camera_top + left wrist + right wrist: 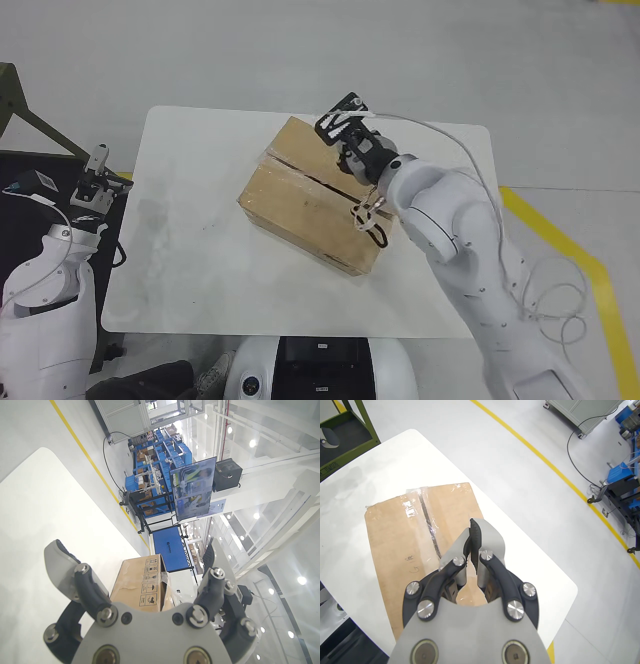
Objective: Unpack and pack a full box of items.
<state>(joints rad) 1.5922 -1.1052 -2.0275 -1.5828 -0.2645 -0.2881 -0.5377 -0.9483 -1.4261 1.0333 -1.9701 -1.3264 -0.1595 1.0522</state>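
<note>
Cardboard box [318, 196] lay skewed on the white table [200, 250], flaps down, its long axis and taped seam [427, 517] running diagonally. The right gripper [472, 531] sat over the box's far end, just beside the seam, fingers pressed together on nothing; whether the tips touched cardboard was unclear. The left gripper [95, 170] hung well apart at the table's edge, spread wide, so the right arm was nearer. The contents were hidden, and whether the tape was slit was hard to judge.
</note>
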